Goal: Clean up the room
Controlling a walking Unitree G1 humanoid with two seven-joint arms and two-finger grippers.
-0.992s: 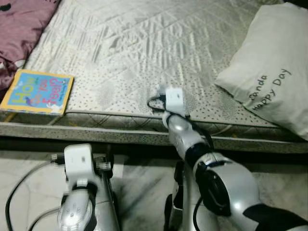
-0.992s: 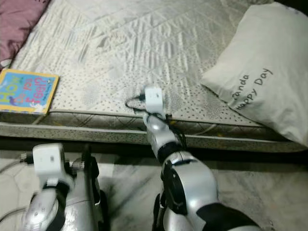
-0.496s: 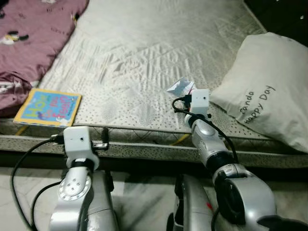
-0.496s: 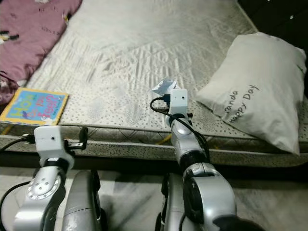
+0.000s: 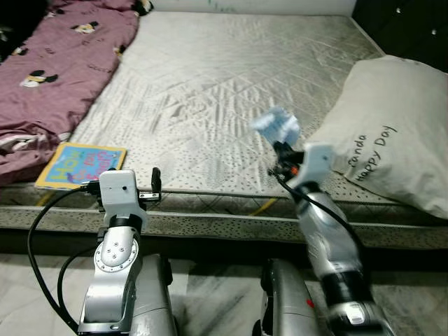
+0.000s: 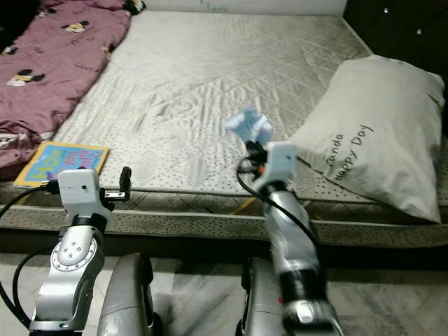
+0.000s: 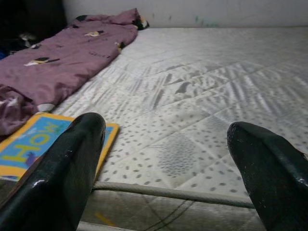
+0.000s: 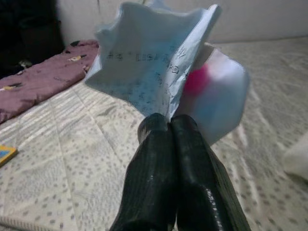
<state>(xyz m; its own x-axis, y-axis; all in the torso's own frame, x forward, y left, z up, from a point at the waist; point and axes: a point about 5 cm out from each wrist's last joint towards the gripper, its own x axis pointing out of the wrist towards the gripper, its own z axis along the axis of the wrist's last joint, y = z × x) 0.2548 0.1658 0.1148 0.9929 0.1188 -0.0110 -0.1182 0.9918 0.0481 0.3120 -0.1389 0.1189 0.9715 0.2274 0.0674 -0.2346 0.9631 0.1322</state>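
Left gripper (image 7: 163, 159) gapes empty at the bed's near edge. Right gripper (image 8: 167, 126) pinches a crumpled paper (image 8: 149, 67), lifted above the bed (image 5: 231, 77). Still to clear, by my reckoning: book (image 5: 80, 165) at the near left corner, pillow (image 5: 392, 126), blanket (image 5: 49, 77) beyond.

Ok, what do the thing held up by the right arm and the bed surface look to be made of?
The scrap pinched in the right end effector looks like thin crumpled paper: matte, creased, with printed lines, plus a blurred glossy white and pink part behind, possibly plastic. The mattress looks like quilted fabric with a slight sheen, stitched in diamond patterns.
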